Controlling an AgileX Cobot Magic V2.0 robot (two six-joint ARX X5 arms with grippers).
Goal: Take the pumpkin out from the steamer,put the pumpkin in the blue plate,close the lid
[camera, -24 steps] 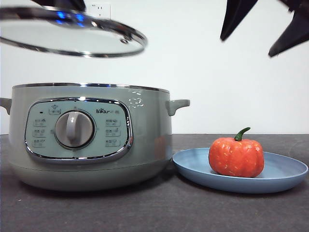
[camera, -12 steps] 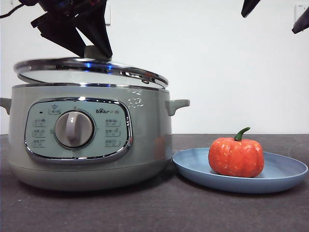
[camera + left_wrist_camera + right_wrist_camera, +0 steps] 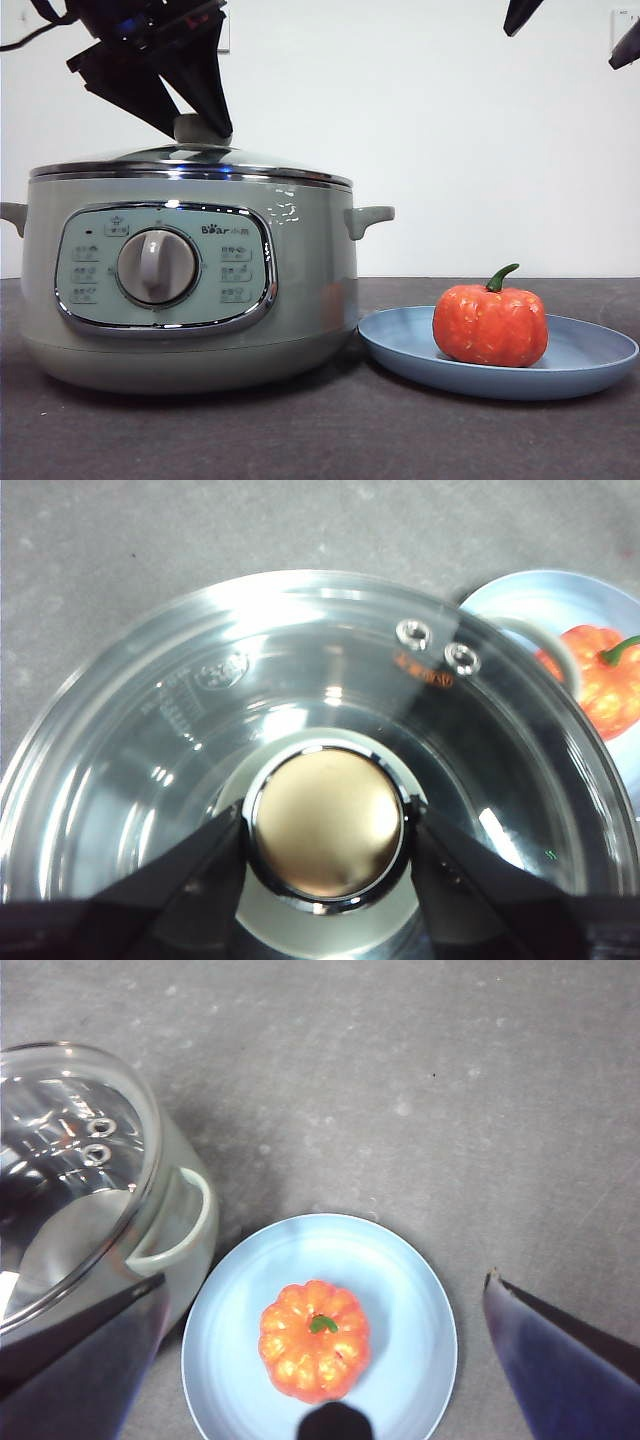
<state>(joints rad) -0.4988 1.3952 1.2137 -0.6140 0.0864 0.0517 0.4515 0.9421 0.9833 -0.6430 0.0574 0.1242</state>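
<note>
The glass lid (image 3: 190, 160) sits flat on the sage-green steamer (image 3: 190, 290), its knob (image 3: 327, 823) clamped between the left gripper's (image 3: 327, 830) jaws. Just beside the pot, the ribbed orange pumpkin (image 3: 490, 323) rests upright on the blue plate (image 3: 600, 365). The right gripper (image 3: 320, 1360) hangs high above the plate, jaws spread wide.

The lid (image 3: 190, 165) covers the steamer (image 3: 190, 290) mouth with the left gripper (image 3: 195, 122) clamped on its knob, blocking entry from above, while the pumpkin (image 3: 490, 325) on the blue plate (image 3: 590, 365) stands open overhead beneath the raised, spread right gripper (image 3: 570, 30).
</note>
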